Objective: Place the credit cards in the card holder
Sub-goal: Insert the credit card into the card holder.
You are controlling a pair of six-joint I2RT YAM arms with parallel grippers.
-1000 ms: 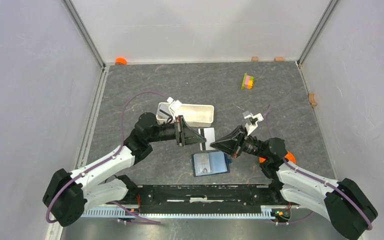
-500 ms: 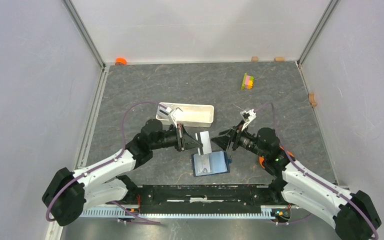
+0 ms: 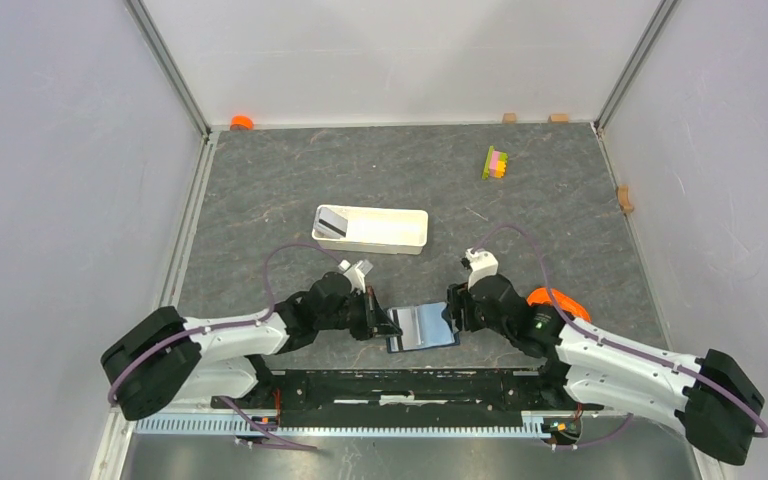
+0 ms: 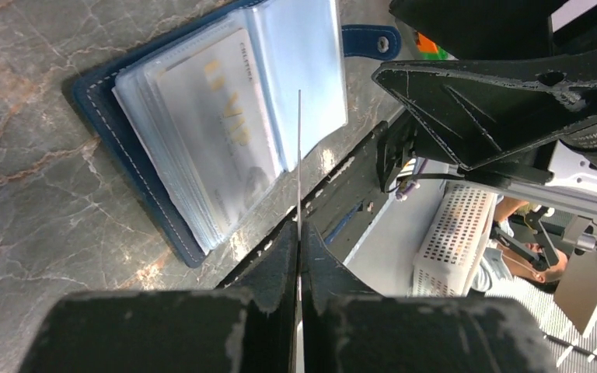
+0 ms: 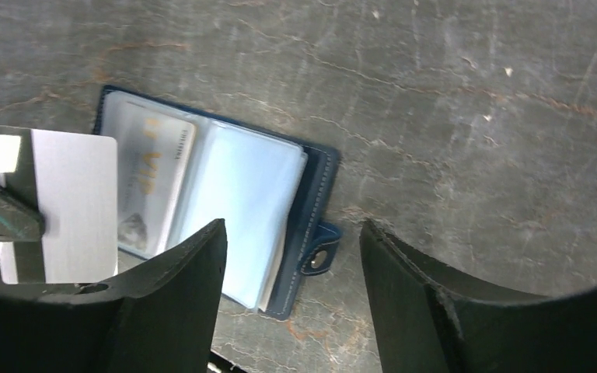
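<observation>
- Silvery credit card (image 5: 62,203) is now pinched on edge in the left gripper (image 4: 298,233), which has clamped onto it at the left edge of the card holder (image 5: 225,198).
- The navy holder lies open on the grey surface (image 3: 360,170), clear pockets facing up.
- The right gripper (image 5: 291,233) has let go and hangs above the holder, jaws wide.
- Both arms have come down from beside the white tray (image 3: 400,240), where a second card (image 3: 332,222) lies.
- The handover looks done; sliding the card in comes next.

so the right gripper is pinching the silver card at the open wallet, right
No, the left gripper is pinching the silver card at the open wallet. The left wrist view shows it edge-on between shut fingers; the right gripper is open and empty.
</observation>
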